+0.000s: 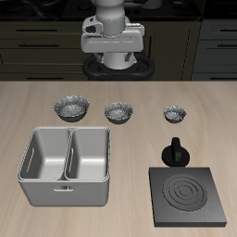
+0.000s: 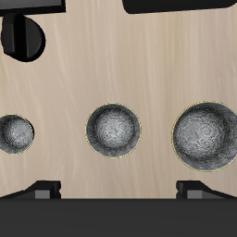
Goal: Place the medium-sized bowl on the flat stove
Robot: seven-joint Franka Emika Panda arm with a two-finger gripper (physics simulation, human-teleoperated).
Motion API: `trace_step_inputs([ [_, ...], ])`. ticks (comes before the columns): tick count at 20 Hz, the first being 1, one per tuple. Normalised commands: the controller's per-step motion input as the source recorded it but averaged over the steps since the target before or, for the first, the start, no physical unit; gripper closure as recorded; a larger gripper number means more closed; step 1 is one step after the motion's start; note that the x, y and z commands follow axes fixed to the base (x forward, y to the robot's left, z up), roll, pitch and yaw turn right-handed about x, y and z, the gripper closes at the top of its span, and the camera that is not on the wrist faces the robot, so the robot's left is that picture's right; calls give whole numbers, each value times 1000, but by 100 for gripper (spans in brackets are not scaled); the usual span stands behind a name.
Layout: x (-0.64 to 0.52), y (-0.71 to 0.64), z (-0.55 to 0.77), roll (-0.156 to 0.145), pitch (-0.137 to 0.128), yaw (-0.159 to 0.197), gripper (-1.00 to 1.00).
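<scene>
The medium-sized bowl [image 1: 118, 112] [image 2: 115, 130] stands on the table between the larger bowl [image 1: 71, 109] [image 2: 206, 137] and the smallest bowl [image 1: 174, 114] [image 2: 16, 134], apart from the flat stove [image 1: 188, 195]. The gripper [image 1: 112, 37] hangs above, released, holding nothing. No writing is readable.

No legible text, labels, nos. anywhere.

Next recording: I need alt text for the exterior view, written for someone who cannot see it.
Three speckled grey bowls sit in a row across a wooden table, the medium-sized bowl between the larger bowl and the smallest bowl. Nearer the front edge are a grey double-basin tray and the flat stove, with its black control knob just behind it. The gripper hangs above, holding nothing.
</scene>
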Motion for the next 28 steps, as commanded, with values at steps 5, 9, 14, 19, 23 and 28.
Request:
trace_step_inputs([
  [5,98,70,-189,14,3,6,-100],
  [9,12,134,-238,22,-11,3,-100],
  [14,20,121,-207,11,-24,12,-100],
  [19,-9,117,-218,9,-38,21,-100],
  [23,69,77,-356,-1,15,12,-100],
  [28,71,83,-321,12,20,-5,-100],
])
